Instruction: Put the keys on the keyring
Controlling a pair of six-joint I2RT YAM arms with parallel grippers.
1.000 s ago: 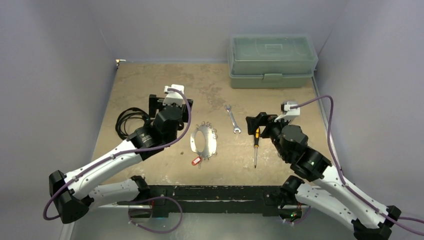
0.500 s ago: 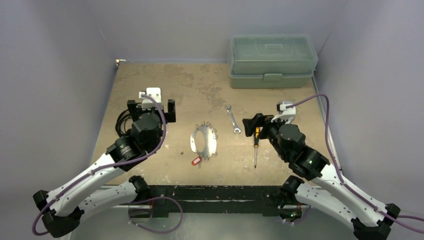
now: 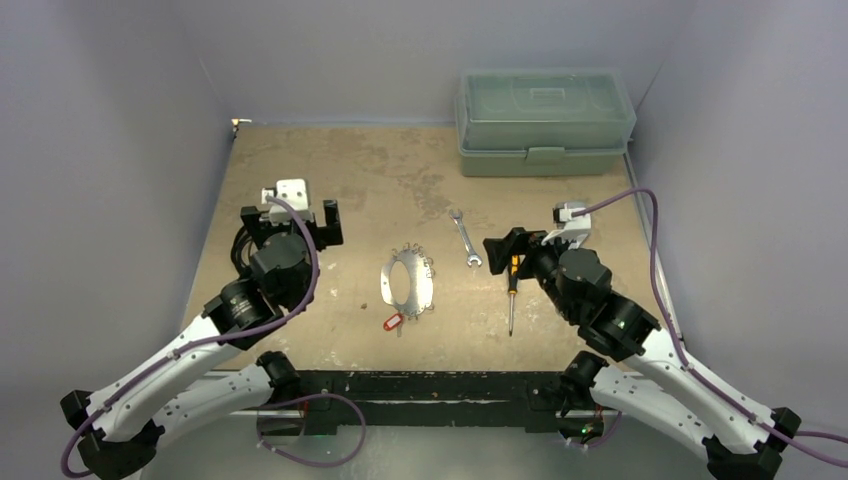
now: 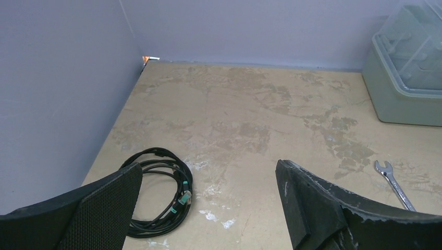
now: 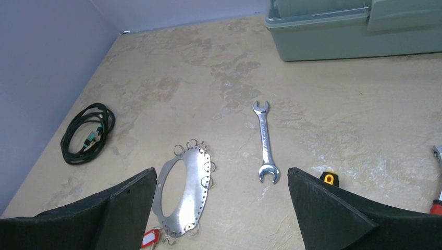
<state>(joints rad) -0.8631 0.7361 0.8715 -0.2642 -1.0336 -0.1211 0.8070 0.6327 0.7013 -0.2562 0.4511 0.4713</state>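
**Colleague:** Where was the keyring when you looked?

**Me:** I saw it lying flat around mid-table, somewhat toward the near edge. It was a thin, shiny metal oval with a large hole, its rim pierced and fringed with small wire rings. A red-tagged key lay at its near end. I couldn't tell whether the two touched.

**Colleague:** And the pincers?

**Me:** My left gripper hung spread wide and empty near the left edge, close to the coiled black cable. One of its pads had a fine woven grain. My right gripper was spread wide too, holding nothing, and faced the ring from the right side.

**Colleague:** Anything between?

**Me:** A small silver open-ended spanner and a slim screwdriver with a black-and-yellow handle. A translucent green plastic toolbox stood shut in the far right corner of the mottled tan tabletop.
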